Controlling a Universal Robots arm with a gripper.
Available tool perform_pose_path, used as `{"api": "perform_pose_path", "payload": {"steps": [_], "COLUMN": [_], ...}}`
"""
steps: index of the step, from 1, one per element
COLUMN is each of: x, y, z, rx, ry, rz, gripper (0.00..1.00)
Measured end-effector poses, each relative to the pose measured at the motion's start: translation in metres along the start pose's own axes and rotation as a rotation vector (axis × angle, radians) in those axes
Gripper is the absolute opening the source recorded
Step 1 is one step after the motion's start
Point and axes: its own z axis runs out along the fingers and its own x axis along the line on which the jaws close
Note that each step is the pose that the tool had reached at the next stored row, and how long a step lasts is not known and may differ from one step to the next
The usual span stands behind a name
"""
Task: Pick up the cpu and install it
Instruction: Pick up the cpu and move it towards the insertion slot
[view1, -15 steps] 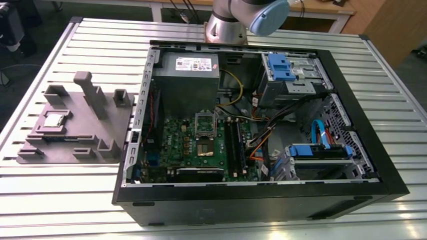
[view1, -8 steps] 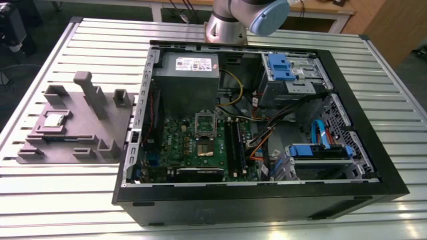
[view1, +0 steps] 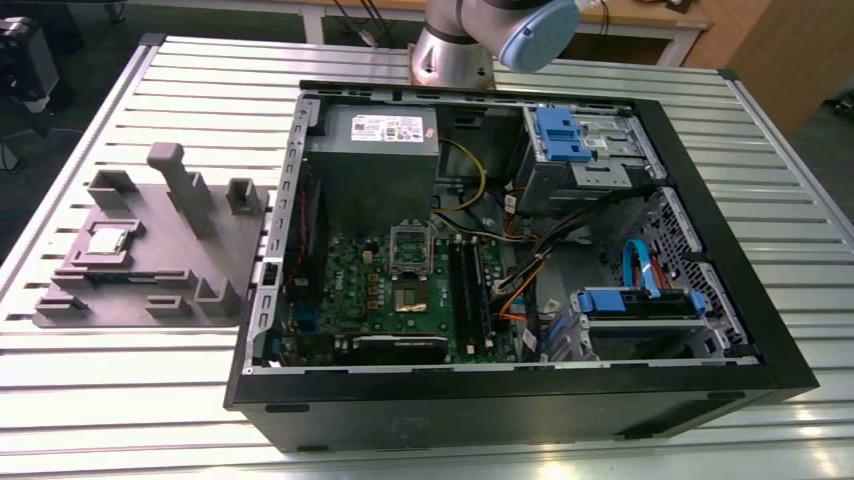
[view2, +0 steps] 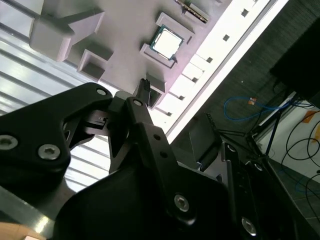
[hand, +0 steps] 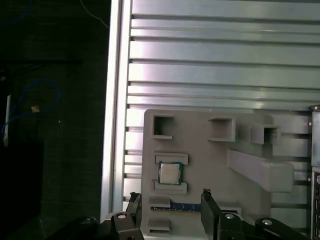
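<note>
1. In the exterior view the arm (view1: 451, 55) stands at the far edge of the slatted table (view1: 747, 150), behind the open computer case (view1: 534, 400). Its grey base column rises there, with a blue-capped joint (view1: 541, 35) at the upper end.
2. The gripper (hand: 170, 196) points down at the grey fixture plate (hand: 210, 165). The first wrist view looks squarely onto the plate and the table slats around it.
3. The black fingers (hand: 207, 200) are spread apart with nothing between them, so the gripper is released and empty.
4. The cpu (hand: 170, 173) lies flat with its silvery top up, seated between two low grey brackets (hand: 171, 159) on the plate. It is just ahead of the fingertips, in line with the gap between them, and untouched.
5. The plate rests near the table's edge on the exterior view's left, just beside the case. The cpu sits on the side of the plate nearest that edge.
6. A long narrow module (hand: 172, 206) lies on the plate just beside the cpu's nearer bracket, between the cpu and the gripper.
7. The green board (view1: 387, 290) lies inside the case, well apart from the cpu.
</note>
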Motion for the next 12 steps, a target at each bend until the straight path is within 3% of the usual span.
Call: {"api": "perform_pose_path", "payload": {"steps": [12], "x": [0.0], "y": [-0.0001], "z": [0.0032], "rx": [-0.0003], "ry": [0.0], "rz": [0.0], "gripper": [0.59]}}
